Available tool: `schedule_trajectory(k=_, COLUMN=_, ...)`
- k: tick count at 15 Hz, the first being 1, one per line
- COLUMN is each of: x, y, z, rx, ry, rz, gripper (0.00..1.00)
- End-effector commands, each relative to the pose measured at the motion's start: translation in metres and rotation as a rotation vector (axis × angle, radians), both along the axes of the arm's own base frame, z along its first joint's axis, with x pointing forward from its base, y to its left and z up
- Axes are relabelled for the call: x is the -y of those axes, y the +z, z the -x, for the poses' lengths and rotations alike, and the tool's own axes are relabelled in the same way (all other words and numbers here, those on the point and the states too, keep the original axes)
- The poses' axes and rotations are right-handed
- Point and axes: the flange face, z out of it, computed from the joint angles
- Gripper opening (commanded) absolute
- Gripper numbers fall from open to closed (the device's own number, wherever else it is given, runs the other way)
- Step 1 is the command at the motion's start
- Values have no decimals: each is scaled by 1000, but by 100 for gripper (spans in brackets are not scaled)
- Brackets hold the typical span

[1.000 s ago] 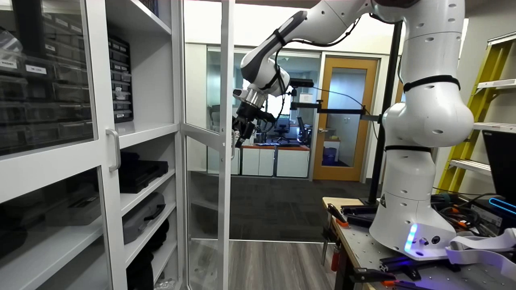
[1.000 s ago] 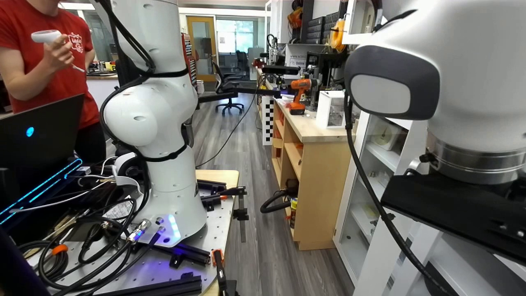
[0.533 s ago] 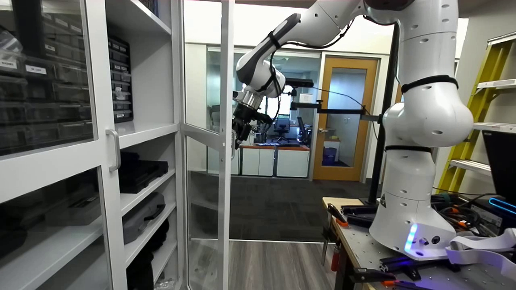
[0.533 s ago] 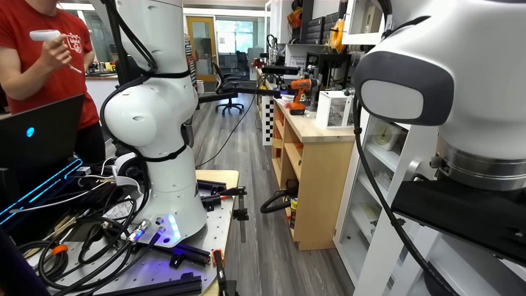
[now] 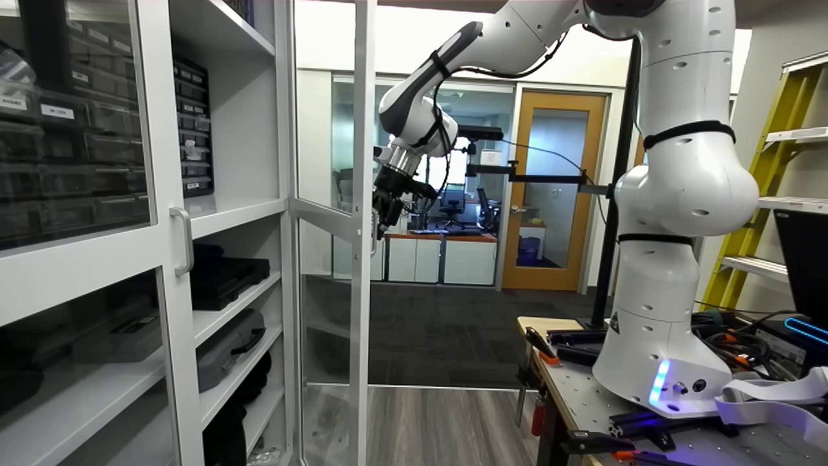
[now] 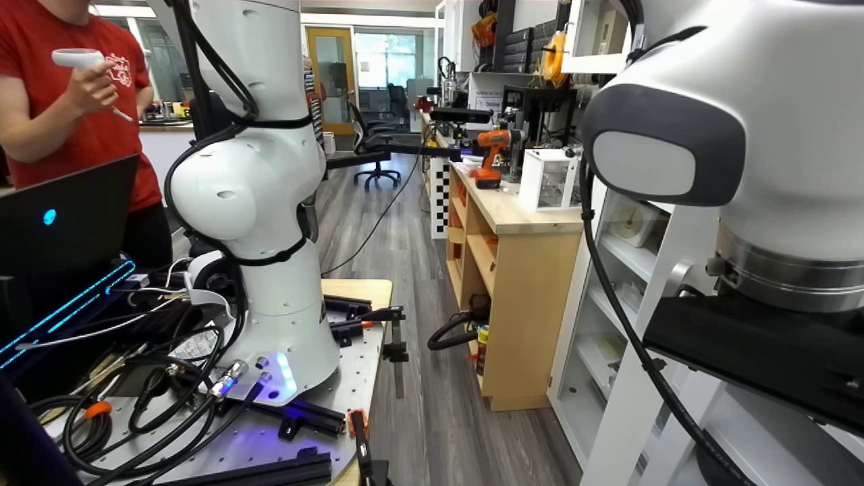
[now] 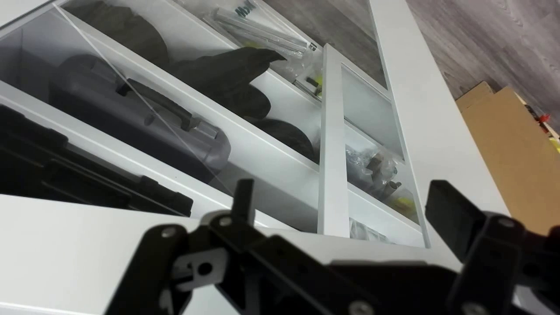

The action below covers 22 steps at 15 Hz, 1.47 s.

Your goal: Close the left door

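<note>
The left door, a white frame around clear glass, stands swung out from the cabinet in an exterior view (image 5: pixel 361 323). Its slim white handle (image 5: pixel 374 244) shows at its free edge. My gripper (image 5: pixel 383 226) is on the far side of the door, close to the handle; contact cannot be told. In an exterior view the door's stile (image 6: pixel 624 405) and handle (image 6: pixel 678 273) show beside the arm, with my fingers out of frame. In the wrist view the open, empty gripper (image 7: pixel 350 205) faces the door's glass; one finger overlaps the white stile (image 7: pixel 442 113).
The matching glass door (image 5: pixel 158 252) with dark bins behind it is at the left. Cabinet shelves (image 5: pixel 246 217) hold dark cases. A wooden workbench (image 6: pixel 526 304) stands along the aisle. The robot's table (image 5: pixel 582 388) carries clamps and cables. A person (image 6: pixel 74 101) stands behind the laptop.
From one second to half a second ago, my arm and gripper shifted slightly toward the door and down. Since then the arm is still. The door shows no visible movement.
</note>
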Motion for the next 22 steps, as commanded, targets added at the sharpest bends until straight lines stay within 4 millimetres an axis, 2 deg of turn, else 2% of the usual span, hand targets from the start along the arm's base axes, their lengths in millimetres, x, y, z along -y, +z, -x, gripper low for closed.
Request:
schedule_trajectory(k=1, x=-2, y=4, z=2, rx=-5, ry=0, rz=1, gripper=100)
schedule_trajectory(k=9, x=-3, y=27, z=16, rx=-44, ry=-22, rz=30, gripper=100)
schedule_trajectory(k=15, x=-14, y=47, z=27, rx=-94, ry=-68, rz=-28, gripper=100)
schedule_trajectory(k=22, x=-33, y=47, z=33, rx=-162, ry=-99, rz=-162, gripper=100)
